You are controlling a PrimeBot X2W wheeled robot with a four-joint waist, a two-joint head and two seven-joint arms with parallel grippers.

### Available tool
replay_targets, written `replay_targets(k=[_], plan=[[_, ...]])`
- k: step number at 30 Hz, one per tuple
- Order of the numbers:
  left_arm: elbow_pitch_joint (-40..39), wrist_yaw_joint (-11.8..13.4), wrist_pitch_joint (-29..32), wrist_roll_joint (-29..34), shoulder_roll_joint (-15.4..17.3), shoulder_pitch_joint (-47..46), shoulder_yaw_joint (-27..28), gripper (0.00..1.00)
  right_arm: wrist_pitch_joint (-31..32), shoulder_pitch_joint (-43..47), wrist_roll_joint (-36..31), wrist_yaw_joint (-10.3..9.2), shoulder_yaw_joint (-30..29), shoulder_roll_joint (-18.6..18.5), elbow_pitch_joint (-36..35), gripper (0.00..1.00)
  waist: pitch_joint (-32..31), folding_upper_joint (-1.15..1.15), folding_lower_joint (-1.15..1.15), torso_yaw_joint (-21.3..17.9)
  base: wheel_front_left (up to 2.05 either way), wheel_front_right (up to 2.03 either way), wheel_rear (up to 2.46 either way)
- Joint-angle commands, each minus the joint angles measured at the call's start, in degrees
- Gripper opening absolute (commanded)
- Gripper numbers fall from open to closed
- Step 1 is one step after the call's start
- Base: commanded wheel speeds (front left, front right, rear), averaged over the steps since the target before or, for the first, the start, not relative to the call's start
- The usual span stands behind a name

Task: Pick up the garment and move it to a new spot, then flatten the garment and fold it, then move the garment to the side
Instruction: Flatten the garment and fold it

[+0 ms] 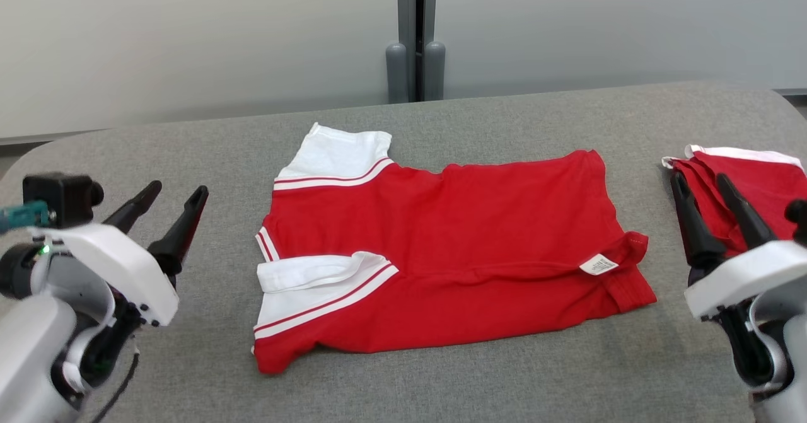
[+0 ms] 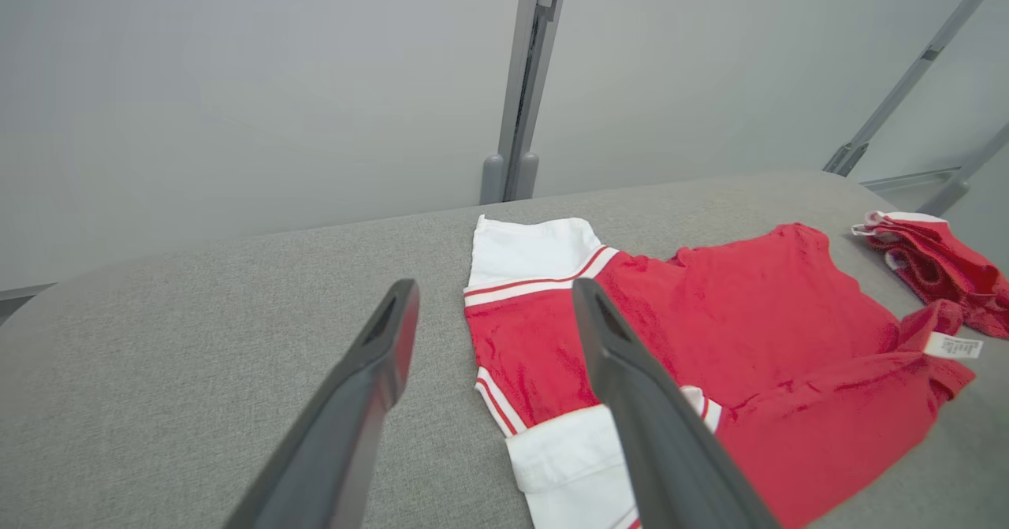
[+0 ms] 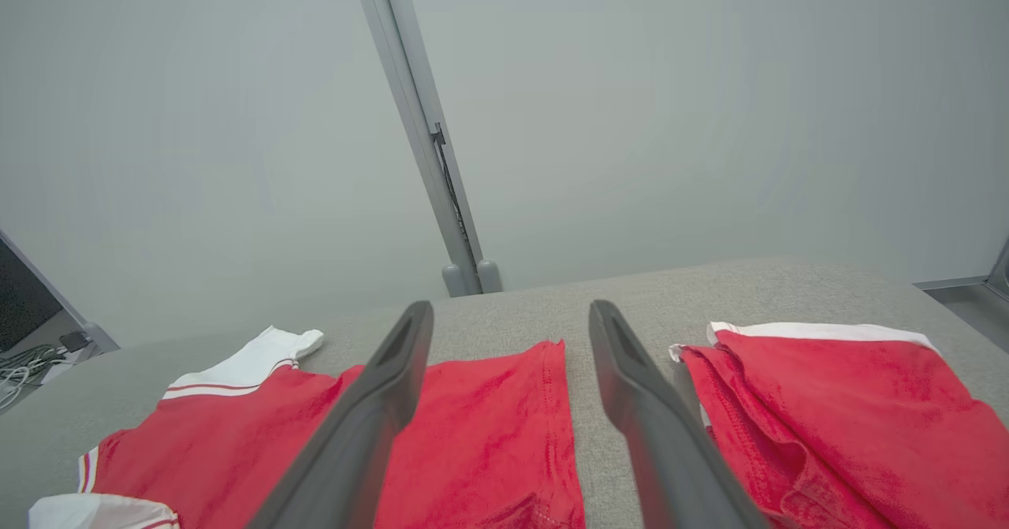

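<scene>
Two hands idle: my left gripper (image 1: 178,190) and right gripper (image 1: 698,180) hover with fingers spread wide, holding nothing, either side of the red garment (image 1: 454,246) at the middle of the table (image 1: 189,360). I judge it not yet flattened or folded; the move aside, toward the folded pile (image 1: 756,183) at the right edge, is not yet done.

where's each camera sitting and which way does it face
head: high, looking down at the shirt on the table; left gripper and right gripper open at the corners.
left wrist: behind the left fingers, facing the shirt's sleeves.
right wrist: behind the right fingers, facing the shirt's hem and a second garment.
shared: all three show the shirt.
</scene>
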Motion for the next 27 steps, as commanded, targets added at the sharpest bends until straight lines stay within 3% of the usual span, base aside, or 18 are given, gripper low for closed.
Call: replay_targets(k=[1,8,15,21,27], plan=[[-1.12,1.5,-2.64,0.95,-0.31,1.89,0.59,1.0,-1.93,1.78,-1.15,-0.02,-0.74,0.71,-0.5,1.0,-0.82,0.0,0.0,0.35,0.0,0.0,0.0],[-8.3,10.16,-18.78,6.43,-1.28,13.08,3.81,1.0,-12.16,9.63,-8.34,-0.02,-4.49,7.12,-3.94,1.0,-1.74,0.0,0.0,0.35,0.0,0.0,0.0],[-14.97,14.99,-20.97,13.17,-5.59,23.32,11.09,1.0,-14.0,14.37,-12.92,-0.02,-7.71,9.61,-4.31,1.0,-1.83,0.0,0.0,-0.15,0.0,0.0,0.0],[-16.13,12.48,-21.01,18.56,-10.58,29.7,15.6,1.0,-11.77,14.82,-14.29,-0.02,-8.54,10.22,-3.75,1.0,-1.38,0.0,0.0,-0.23,0.0,0.0,0.0],[-11.82,10.59,-17.65,18.45,-10.36,30.33,13.1,1.0,-5.83,11.73,-15.66,-0.02,-8.66,9.53,0.88,1.0,-0.48,0.0,0.0,-0.11,0.0,0.0,0.0]])
